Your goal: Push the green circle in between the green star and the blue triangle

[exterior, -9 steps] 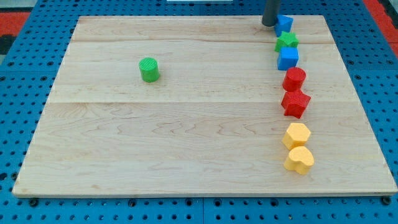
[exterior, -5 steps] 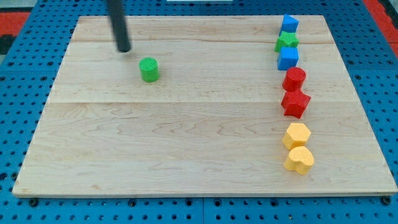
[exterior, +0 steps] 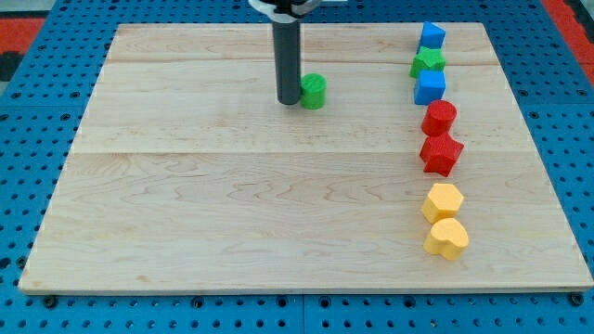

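The green circle (exterior: 314, 91) sits on the wooden board (exterior: 232, 204), left of the column of blocks at the view's right. My tip (exterior: 288, 100) stands right against the green circle's left side. The green star (exterior: 428, 62) lies near the view's top right. A blue block (exterior: 431, 35), the triangle by the task's naming, is just above it, and a blue cube (exterior: 430, 87) is just below it.
Below the blue cube the column continues with a red cylinder (exterior: 439, 118), a red star (exterior: 441, 153), a yellow hexagon (exterior: 443, 200) and a yellow heart (exterior: 447, 238). A blue pegboard (exterior: 37, 111) surrounds the board.
My tip swept from the view's top right across to the left of the green circle, then pushed it rightward. The green circle has moved about 100 px to the right and slightly up.
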